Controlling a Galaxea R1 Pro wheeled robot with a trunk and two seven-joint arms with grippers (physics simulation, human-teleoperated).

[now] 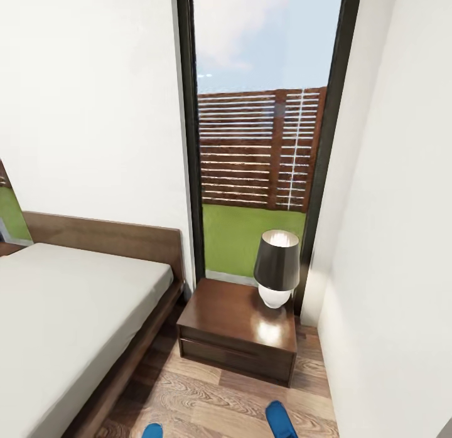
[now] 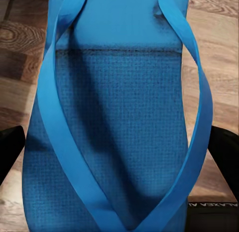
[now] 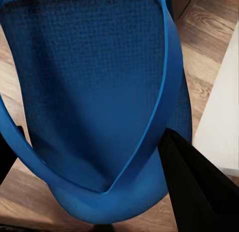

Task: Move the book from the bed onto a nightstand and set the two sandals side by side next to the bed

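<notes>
Between the bed [image 1: 69,300] and the wall, each gripper grasps one blue sandal: left gripper [image 2: 117,157], left sandal [image 2: 119,117]; right gripper [image 3: 94,167], right sandal [image 3: 84,92]. They look light, thin and floppy, so gripping across the sole's edges seems safest, not by the straps.

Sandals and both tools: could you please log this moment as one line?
left tool: shut on sandal | right tool: shut on second sandal | nightstand ahead, beside bed | sandals above floor

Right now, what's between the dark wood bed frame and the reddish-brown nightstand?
Head view: only a narrow strip of bare wood-plank floor separates the dark wood bed frame from the reddish-brown nightstand. Nothing lies in that gap.
</notes>
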